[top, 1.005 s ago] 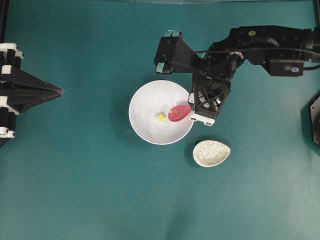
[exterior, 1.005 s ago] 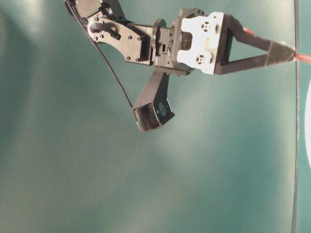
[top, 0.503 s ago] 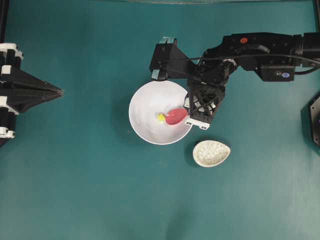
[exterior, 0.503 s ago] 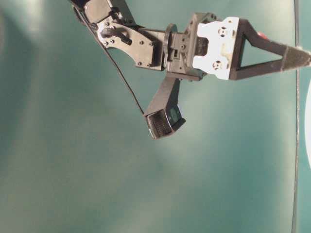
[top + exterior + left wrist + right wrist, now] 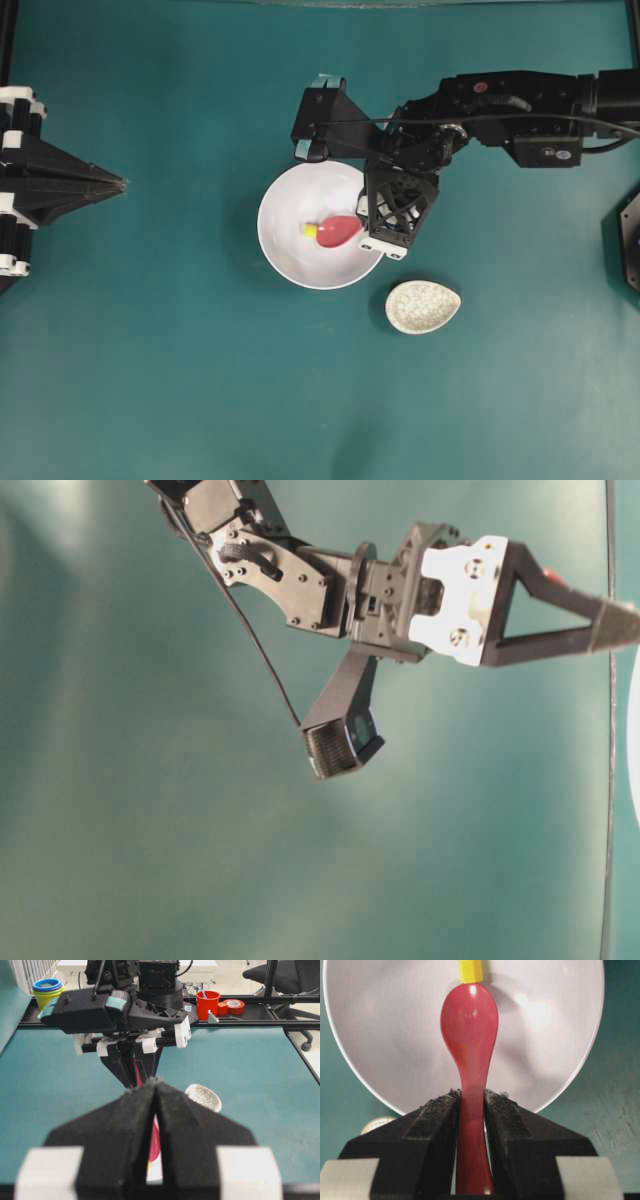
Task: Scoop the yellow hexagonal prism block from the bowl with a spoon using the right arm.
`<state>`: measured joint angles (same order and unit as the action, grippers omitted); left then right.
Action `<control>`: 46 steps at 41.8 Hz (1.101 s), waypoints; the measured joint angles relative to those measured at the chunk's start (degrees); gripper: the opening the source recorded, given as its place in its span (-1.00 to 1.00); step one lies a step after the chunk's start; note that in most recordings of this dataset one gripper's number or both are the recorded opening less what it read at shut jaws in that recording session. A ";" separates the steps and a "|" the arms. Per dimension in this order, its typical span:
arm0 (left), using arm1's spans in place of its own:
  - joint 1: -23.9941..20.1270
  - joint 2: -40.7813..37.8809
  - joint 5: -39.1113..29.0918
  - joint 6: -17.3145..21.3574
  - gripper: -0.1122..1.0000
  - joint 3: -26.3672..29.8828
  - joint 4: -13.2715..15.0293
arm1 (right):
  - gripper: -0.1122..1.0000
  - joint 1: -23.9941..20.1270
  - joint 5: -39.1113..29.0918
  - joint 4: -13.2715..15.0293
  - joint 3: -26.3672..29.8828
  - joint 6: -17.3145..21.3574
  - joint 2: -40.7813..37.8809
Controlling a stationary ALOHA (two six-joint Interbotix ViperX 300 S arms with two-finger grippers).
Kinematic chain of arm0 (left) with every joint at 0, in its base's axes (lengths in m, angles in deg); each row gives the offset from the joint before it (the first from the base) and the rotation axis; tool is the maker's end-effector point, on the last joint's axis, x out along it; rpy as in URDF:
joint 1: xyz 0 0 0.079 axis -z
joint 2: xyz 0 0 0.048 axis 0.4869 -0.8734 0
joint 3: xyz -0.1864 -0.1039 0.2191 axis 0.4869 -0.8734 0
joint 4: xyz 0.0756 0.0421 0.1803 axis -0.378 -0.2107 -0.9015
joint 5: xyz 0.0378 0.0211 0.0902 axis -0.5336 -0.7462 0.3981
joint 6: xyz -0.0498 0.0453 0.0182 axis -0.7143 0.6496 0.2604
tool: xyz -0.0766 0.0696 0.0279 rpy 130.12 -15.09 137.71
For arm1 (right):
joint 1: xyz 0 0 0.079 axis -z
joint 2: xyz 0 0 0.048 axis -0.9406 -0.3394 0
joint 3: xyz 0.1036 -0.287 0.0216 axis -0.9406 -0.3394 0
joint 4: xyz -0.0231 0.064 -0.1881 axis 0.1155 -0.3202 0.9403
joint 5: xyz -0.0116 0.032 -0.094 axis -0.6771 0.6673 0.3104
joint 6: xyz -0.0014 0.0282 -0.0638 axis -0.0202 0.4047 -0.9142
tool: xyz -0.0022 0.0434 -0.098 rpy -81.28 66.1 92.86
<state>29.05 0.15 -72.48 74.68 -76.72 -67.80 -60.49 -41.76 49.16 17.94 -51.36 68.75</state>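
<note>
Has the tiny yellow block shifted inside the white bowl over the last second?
Yes. The tiny yellow block slid leftward across the white bowl, pushed by the pink-red spoon.

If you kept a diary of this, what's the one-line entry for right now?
right gripper: shut on spoon | spoon tip against yellow block in bowl | block not yet scooped | left gripper: shut, idle

Bare teal table (image 5: 180, 350) all round; speckled dish (image 5: 423, 306) just beside bowl (image 5: 285, 255)
</note>
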 measured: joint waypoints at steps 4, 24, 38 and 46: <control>0.00 0.00 0.00 0.00 -0.81 0.09 0.00 | -0.38 0.00 1.23 0.00 0.09 -0.26 -0.26; 0.00 0.00 0.00 0.00 -0.81 0.09 0.00 | -0.38 0.09 7.38 0.79 0.00 -0.35 -0.62; 0.00 0.00 0.00 0.00 -0.81 0.09 0.09 | -0.38 0.00 9.40 0.79 0.35 -0.26 -0.62; 0.00 0.00 0.00 0.00 -0.81 0.09 0.00 | -0.38 0.09 9.76 0.79 1.14 -0.26 -0.70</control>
<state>29.05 0.15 -72.48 74.68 -76.63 -67.80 -60.40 -32.01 49.95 19.08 -51.62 68.05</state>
